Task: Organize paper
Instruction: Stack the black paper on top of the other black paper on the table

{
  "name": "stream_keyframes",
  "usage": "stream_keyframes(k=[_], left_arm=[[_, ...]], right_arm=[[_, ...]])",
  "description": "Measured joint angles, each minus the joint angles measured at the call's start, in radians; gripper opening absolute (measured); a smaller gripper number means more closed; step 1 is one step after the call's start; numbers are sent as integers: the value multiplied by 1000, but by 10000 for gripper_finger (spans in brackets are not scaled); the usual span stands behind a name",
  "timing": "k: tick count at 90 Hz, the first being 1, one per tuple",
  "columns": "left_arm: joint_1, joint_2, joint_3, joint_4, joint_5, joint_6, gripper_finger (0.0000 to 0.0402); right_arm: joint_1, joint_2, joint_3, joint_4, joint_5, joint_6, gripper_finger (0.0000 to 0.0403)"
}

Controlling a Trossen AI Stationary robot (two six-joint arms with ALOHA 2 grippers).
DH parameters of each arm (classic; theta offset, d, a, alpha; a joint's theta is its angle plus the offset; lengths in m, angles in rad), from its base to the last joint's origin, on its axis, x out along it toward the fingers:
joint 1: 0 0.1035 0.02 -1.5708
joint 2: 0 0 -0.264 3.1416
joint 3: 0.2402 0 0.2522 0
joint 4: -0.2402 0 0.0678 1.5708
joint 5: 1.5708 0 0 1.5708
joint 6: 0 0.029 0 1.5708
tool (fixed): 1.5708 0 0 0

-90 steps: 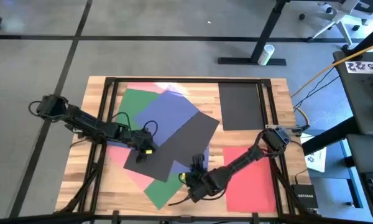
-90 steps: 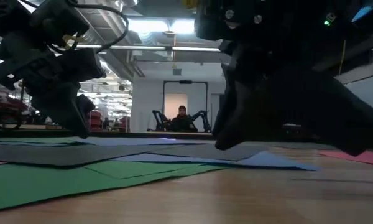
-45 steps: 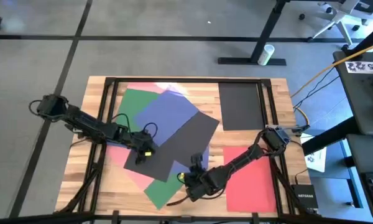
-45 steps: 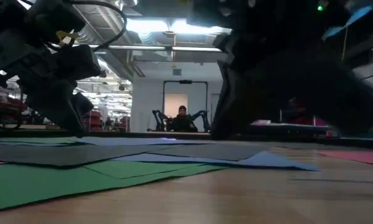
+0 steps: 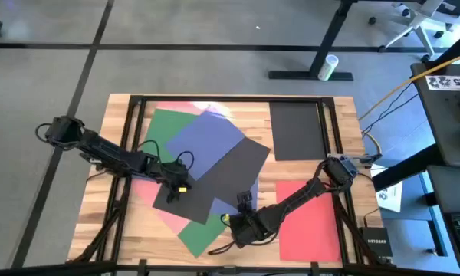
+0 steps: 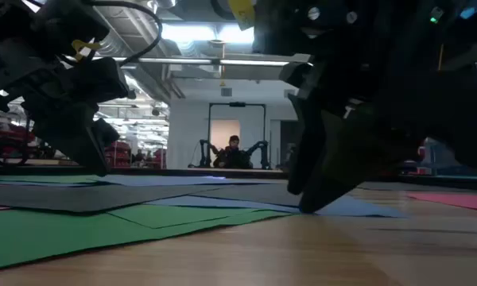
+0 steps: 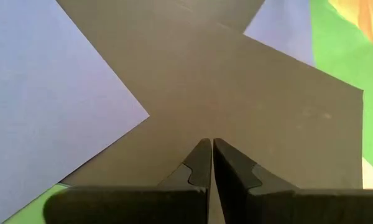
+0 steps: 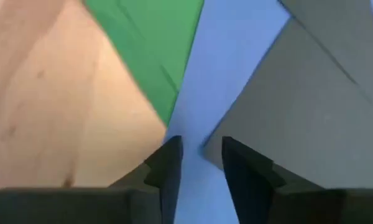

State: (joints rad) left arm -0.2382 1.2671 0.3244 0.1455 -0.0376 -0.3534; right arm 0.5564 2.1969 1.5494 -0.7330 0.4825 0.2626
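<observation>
A heap of overlapping paper lies at the table's centre-left: pink [image 5: 165, 218], green [image 5: 162, 126], blue [image 5: 207, 142] and a black sheet [image 5: 222, 176] on top. A single black sheet [image 5: 295, 130] lies flat at the far right, a red one [image 5: 310, 222] at the near right. My left gripper [image 5: 181, 186] is shut, its tips down on the heap's black sheet [image 7: 236, 93]. My right gripper [image 5: 242, 208] stands open a little at a black sheet's corner over the blue sheet. My left gripper rests its shut fingertips [image 7: 202, 152] on the top face of the heap's black sheet [image 7: 208, 121], near its left end. It comes slanting down from the table's left. The sheet lies flat on the heap. My right gripper has its fingertips [image 8: 168, 158] down at this black sheet's corner [image 8: 196, 140], one on either side of a narrow gap. The fingers slant down from the table's right. The corner lies flat on the blue sheet.
Bare wood [image 5: 238, 103] shows between the heap and the far-right black sheet, and along the near edge [image 6: 302, 254]. A dark frame rail [image 5: 215, 97] runs along the table's far side. A person sits far off in the room behind [image 6: 233, 151].
My right gripper has come down toward the near edge and now is at a black sheet's corner over the blue sheet. The sheets lie as before.
</observation>
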Motion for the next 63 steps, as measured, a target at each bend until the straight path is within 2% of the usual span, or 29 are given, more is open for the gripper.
stream_keyframes(k=[48,56,63], left_arm=[[0,0,0,-9,0,-3,0],[0,0,0,-9,0,-3,0],[0,0,0,-9,0,-3,0]], right_arm=[[-49,0,-1,-3,31,48,113],[-49,0,-1,-6,44,47,98],[-49,0,-1,-14,57,48,69]])
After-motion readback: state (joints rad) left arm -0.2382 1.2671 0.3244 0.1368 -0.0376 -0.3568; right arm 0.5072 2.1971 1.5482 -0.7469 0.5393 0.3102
